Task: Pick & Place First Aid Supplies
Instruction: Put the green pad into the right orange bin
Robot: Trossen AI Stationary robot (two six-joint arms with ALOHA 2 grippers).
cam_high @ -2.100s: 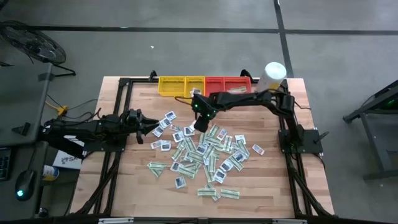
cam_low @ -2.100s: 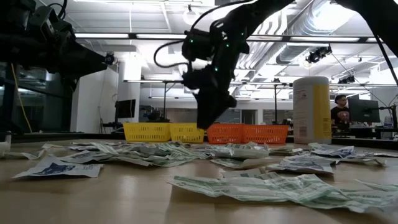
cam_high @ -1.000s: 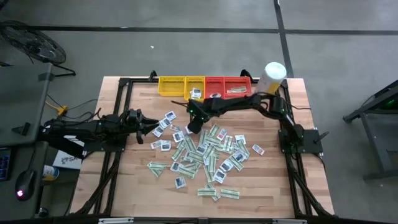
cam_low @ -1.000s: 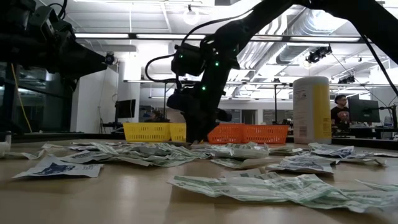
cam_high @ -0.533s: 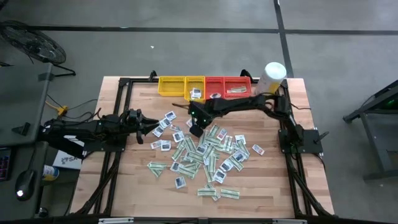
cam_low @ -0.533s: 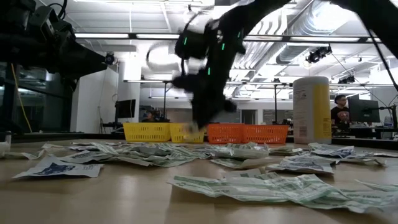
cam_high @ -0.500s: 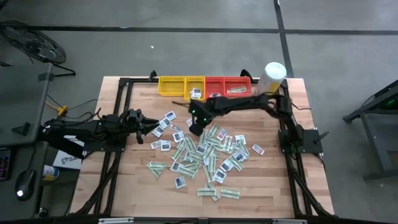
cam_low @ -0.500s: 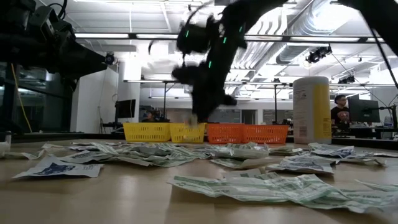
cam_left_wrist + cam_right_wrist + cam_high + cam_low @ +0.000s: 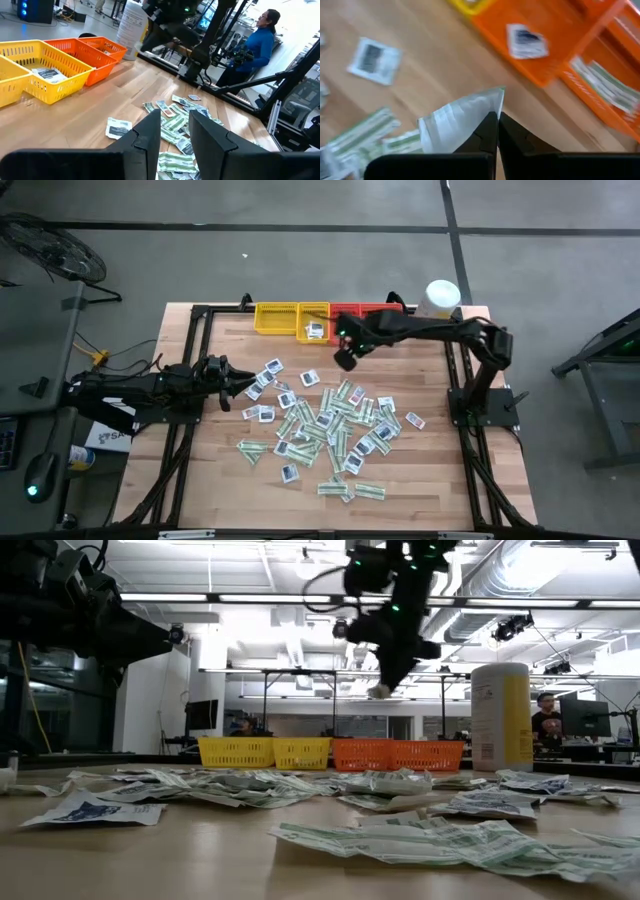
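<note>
The first aid supplies point(image 9: 330, 425) lie as a loose heap of green-and-white strips and small white squares on the middle of the wooden table. My right gripper point(image 9: 345, 360) hangs above the table between the heap and the red trays point(image 9: 378, 311), shut on one small white packet point(image 9: 457, 122). In the low view that gripper point(image 9: 383, 683) is high above the packets, with the packet a small pale scrap point(image 9: 378, 692) at its tips. My left gripper point(image 9: 252, 384) waits open at the heap's left side, its fingers point(image 9: 150, 135) holding nothing. My right gripper pinches the white packet by one end point(image 9: 489, 106) between its two shut fingers. The fingers point down at the table from above. The packet is lifted clear and sticks out sideways from the fingertips, slightly curled.
Two yellow trays point(image 9: 288, 319) and the red trays stand side by side along the far edge, some with packets inside point(image 9: 526, 40). A tall white-and-yellow canister point(image 9: 440, 298) stands at the far right. A person point(image 9: 260, 40) is beyond the table.
My right gripper has shut on a small white packet at the heap's far edge. It has then risen well above the table and gone toward the right and far edges, toward the red trays, carrying the packet clear of the heap.
</note>
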